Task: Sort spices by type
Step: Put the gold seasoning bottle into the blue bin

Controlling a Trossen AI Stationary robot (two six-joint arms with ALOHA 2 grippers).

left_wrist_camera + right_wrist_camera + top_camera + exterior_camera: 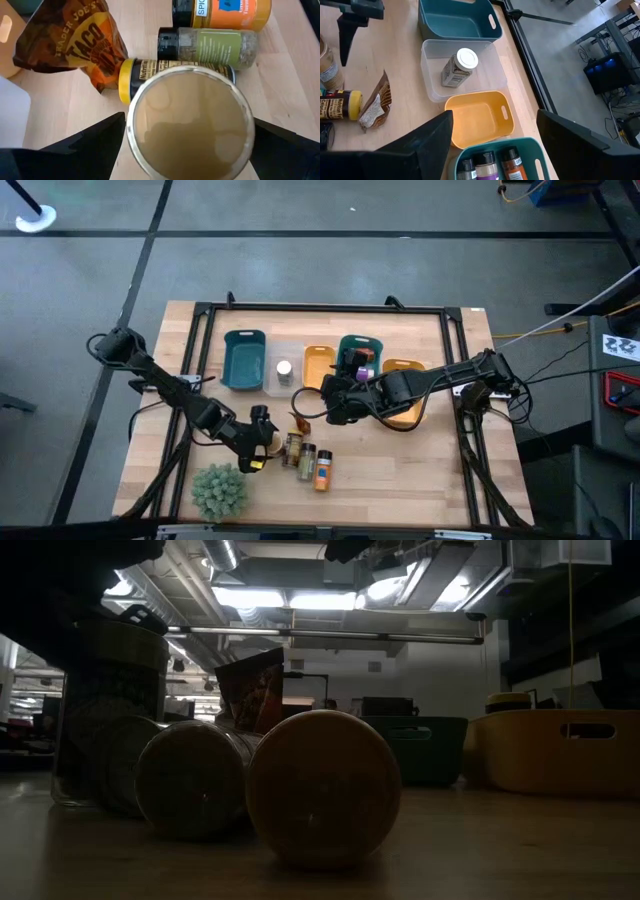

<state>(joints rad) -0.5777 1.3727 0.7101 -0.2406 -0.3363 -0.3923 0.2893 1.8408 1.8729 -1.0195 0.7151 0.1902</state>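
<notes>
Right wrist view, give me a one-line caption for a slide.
Open right end effector above an empty orange tray, beside a clear tray holding one white-lidded jar.

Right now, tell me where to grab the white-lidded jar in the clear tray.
Take the white-lidded jar across its labelled body, coming straight down from above: it stands upright, and the walls of the clear tray would likely block a level approach.

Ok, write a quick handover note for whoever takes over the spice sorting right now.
Left gripper: at the upright tan-lidded jar, grip unclear.
Right gripper: open, empty, above the orange tray.
Done: one white-lidded jar in the clear tray, three bottles in a teal tray.
Left on the table: the taco packet, yellow-lidded jar, green-labelled jar, orange-labelled jar, plus the tan-lidded one.
The other teal tray is empty.
</notes>
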